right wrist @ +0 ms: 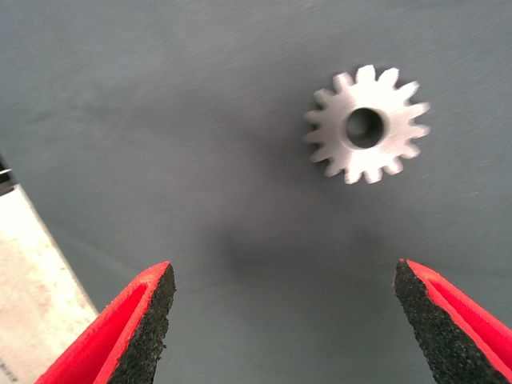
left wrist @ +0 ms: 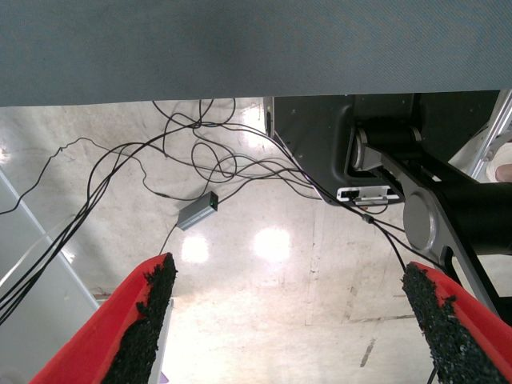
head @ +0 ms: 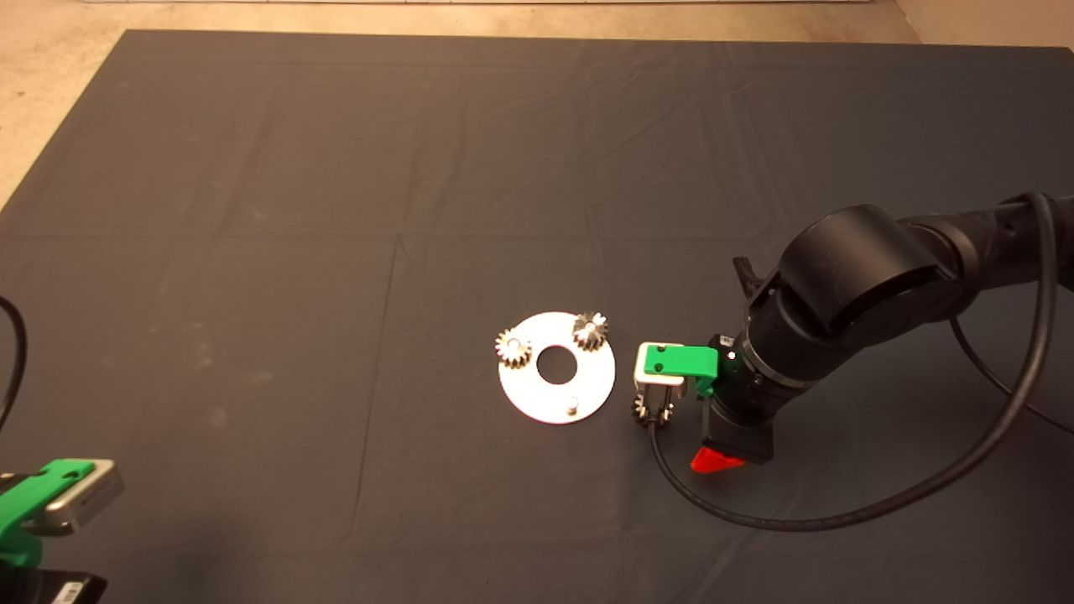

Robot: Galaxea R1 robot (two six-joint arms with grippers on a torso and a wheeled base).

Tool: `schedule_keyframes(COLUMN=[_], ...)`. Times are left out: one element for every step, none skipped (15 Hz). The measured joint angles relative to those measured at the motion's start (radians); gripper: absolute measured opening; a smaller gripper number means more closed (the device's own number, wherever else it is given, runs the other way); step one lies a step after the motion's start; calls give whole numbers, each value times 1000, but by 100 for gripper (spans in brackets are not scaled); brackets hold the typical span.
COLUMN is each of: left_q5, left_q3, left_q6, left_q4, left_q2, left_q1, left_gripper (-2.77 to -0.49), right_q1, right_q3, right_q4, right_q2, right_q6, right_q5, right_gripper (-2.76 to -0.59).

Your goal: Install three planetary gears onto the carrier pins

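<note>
Three planetary gears show in the head view. Two of them sit on the white carrier disc: one gear at the disc's left edge and a second gear at its upper right edge, each on a pin. The third gear lies flat on the dark mat just to the right of the disc, apart from it, partly under the right gripper's green body. In the right wrist view the same loose gear lies flat on the mat with its centre hole facing up.

One carrier pin stands bare near the disc's lower edge; the other two pins are covered by their gears. The disc has one large centre hole.

Over the loose gear hangs the right gripper, its arm reaching in from the right. Its two red fingers are spread wide apart and grip nothing; the gear lies ahead of the black pads, touching neither.

At the lower left edge of the head view waits the left gripper, off to the side of the mat. Its two fingers are also spread wide with nothing between them, and its wrist view shows a pale floor with several black cables and a small grey box.
</note>
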Motion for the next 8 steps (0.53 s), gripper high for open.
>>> schedule_keyframes(left_q5=[0,0,0,0,0,0,0,0], left_q3=[0,0,0,0,0,0,0,0], left_q6=[0,0,0,0,2,6,11,15], left_q4=[0,-1,-1,-1,-2,-2,-2,-2], left_q2=[0,0,0,0,0,0,0,0], left_q1=[0,0,0,0,0,0,0,0], left_gripper=[-124,-124,-124,-124,-124,-124,-124,-124], right_q1=[0,-13,-21,-25,-26,-27,-27,-27], right_q3=[-1,-13,-20,-27,-33,-38,-40,-42], right_q4=[0,-7,-11,-13,-18,-28,-45,-61], right_q2=[0,3,6,11,17,23,28,30], right_q6=[-2,-16,-23,-27,-30,-30,-31,-33], right_q5=[0,0,0,0,0,0,0,1], right_gripper=[-134,-134,-134,-134,-134,-134,-134,-134])
